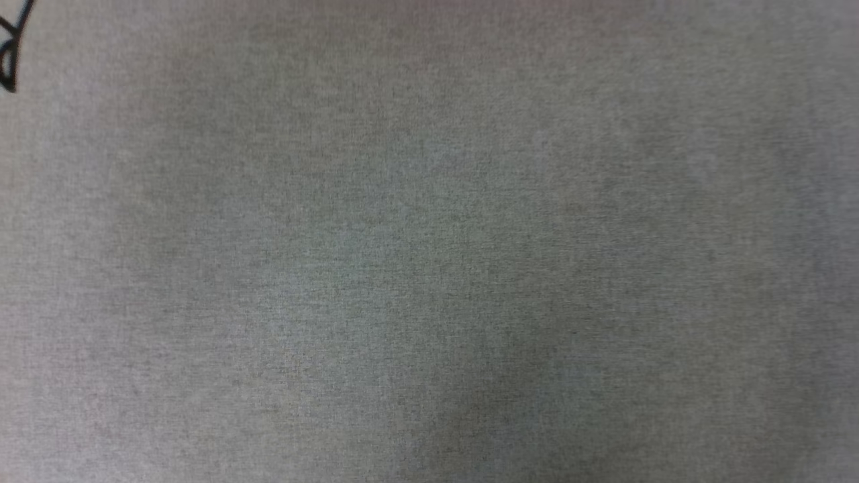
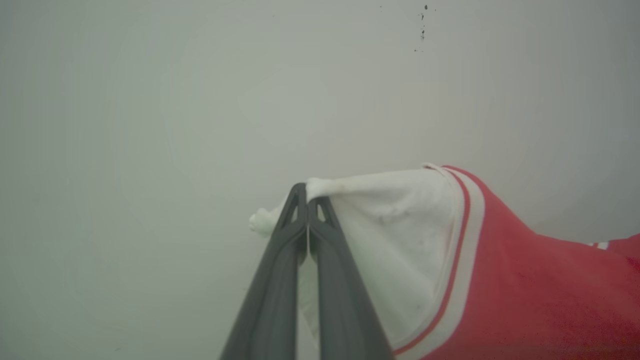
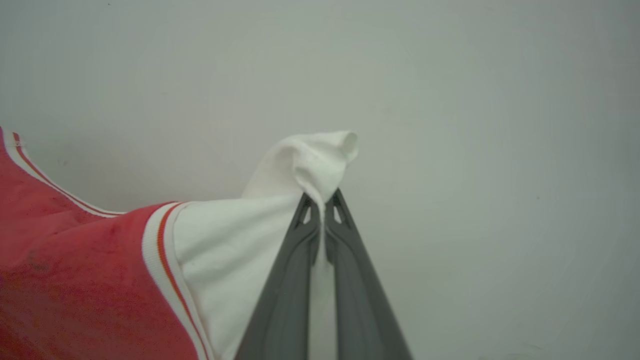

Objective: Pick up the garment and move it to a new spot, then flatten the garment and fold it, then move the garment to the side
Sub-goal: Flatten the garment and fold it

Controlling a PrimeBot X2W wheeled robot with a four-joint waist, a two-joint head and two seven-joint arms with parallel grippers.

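1. The left end effector (image 2: pixel 306 192) is clamped on the garment (image 2: pixel 520 285), its two dark fingers pressed together with a pinch of white sleeve cloth bunched at their tips.
2. The right end effector (image 3: pixel 323 200) is likewise clamped on the garment's other white sleeve, and a fold of cloth stands up above its tips.
3. The garment's red body, edged with red-and-white striped trim, spreads away from each grip toward the other arm's side, so it hangs between the two.
4. Behind it in both wrist views is a plain pale grey surface; I cannot tell whether the cloth touches it.
5. The head view shows the grey woven bench (image 1: pixel 429 268), with a dark curved mark (image 1: pixel 9 54) at its upper left edge.
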